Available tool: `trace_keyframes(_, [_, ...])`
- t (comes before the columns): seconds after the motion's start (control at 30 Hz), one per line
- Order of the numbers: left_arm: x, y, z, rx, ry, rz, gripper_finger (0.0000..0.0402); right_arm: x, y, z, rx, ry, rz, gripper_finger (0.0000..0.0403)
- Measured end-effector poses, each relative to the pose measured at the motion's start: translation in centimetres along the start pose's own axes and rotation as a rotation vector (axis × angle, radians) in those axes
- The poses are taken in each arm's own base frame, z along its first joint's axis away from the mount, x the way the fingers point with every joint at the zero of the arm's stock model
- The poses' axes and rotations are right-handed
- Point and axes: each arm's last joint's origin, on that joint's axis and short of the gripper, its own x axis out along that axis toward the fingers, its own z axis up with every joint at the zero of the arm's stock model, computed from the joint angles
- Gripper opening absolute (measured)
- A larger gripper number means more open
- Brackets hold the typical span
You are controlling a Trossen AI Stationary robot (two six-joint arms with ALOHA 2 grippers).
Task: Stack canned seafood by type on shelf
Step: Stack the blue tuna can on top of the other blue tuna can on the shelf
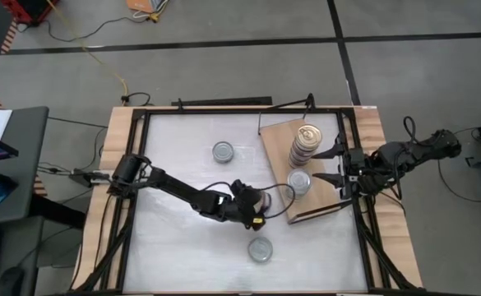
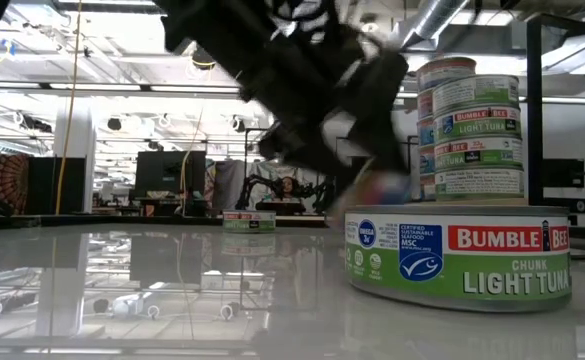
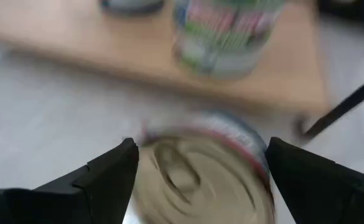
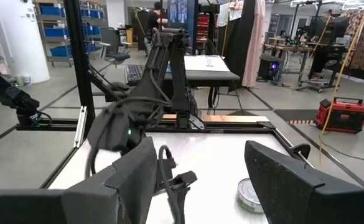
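L gripper (image 1: 261,200) hangs over the white counter (image 1: 174,181) just beside the flat light-brown wooden shelf (image 1: 283,136), fingers (image 3: 110,171) clamped either side of a short round gold-lidded tin (image 3: 203,171). On the shelf: tall stack of green-label tuna tins (image 1: 305,145) w/ a silver-lidded stack (image 1: 298,182) beside it. Two loose tins (image 1: 223,151) on the counter. R gripper (image 1: 339,163) waits at the shelf's far edge, fingers spread wide.

Shelf (image 1: 322,193): one. Tin stacks: tall stack (image 1: 304,146), short stack (image 1: 299,182). Loose tins: three.
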Motion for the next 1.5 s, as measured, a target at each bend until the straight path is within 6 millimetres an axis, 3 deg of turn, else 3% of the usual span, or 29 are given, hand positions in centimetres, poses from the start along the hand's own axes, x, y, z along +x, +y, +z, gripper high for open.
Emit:
trace_keyframes(0.13, [-0.2,0.9,-0.8,0.098,0.067,0.081,0.0339,0.0,0.0,0.0,-0.003,0.001,0.000,0.0272])
trace_keyframes(0.27, [-1.8,1.9,0.1,0.154,0.113,0.166,0.0339,0.0,0.0,0.0,-0.005,0.001,-0.005,0.0272])
trace_keyframes(0.43, [-3.9,3.6,0.5,0.383,0.199,0.299,0.0339,0.0,0.0,0.0,-0.005,0.001,-0.006,0.0272])
trace_keyframes(0.53, [-4.8,3.7,1.5,0.529,0.204,0.272,0.0339,0.0,0.0,0.0,-0.007,0.000,-0.006,0.0272])
trace_keyframes(0.7, [-5.0,3.3,1.4,0.760,0.235,0.232,0.0338,0.0,0.0,0.1,-0.004,-0.009,-0.006,0.0272])
trace_keyframes(0.93, [-3.5,4.6,0.4,0.664,0.288,0.259,0.0338,0.0,0.0,0.1,-0.005,-0.007,-0.005,0.0272])
trace_keyframes(1.27, [-4.6,6.0,-1.0,0.613,0.397,0.413,0.0338,0.0,0.0,0.0,-0.007,-0.002,-0.004,0.0272])
trace_keyframes(1.5, [-5.3,5.7,-1.0,0.556,0.399,0.389,0.0317,0.0,0.0,0.0,-0.006,-0.003,-0.004,0.0272])
